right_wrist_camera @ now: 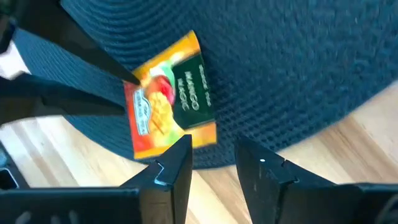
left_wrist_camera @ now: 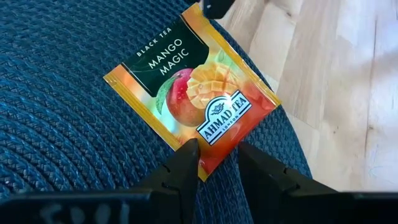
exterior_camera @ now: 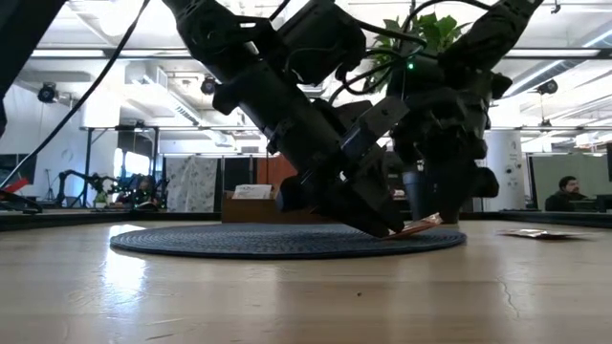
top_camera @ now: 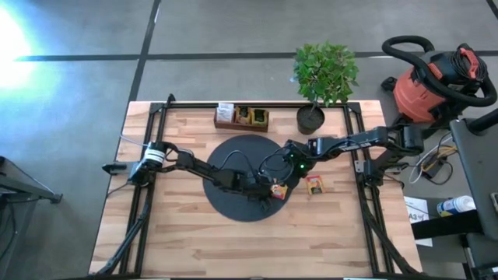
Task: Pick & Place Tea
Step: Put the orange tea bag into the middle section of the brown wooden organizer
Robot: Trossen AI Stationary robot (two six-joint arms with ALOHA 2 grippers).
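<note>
The left gripper straddles a corner of the orange tea sachet at the black mat's edge; the right gripper, parted, hovers beside. Light, thin, slippery paper: best held by an edge.

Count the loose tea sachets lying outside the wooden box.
2. One sachet sits at the mat's right edge between both grippers; another sachet lies on the table right of the mat. More may be hidden under the arms.

Both arms reach to table centre — left gripper part open, right gripper parted, tips converging.
</note>
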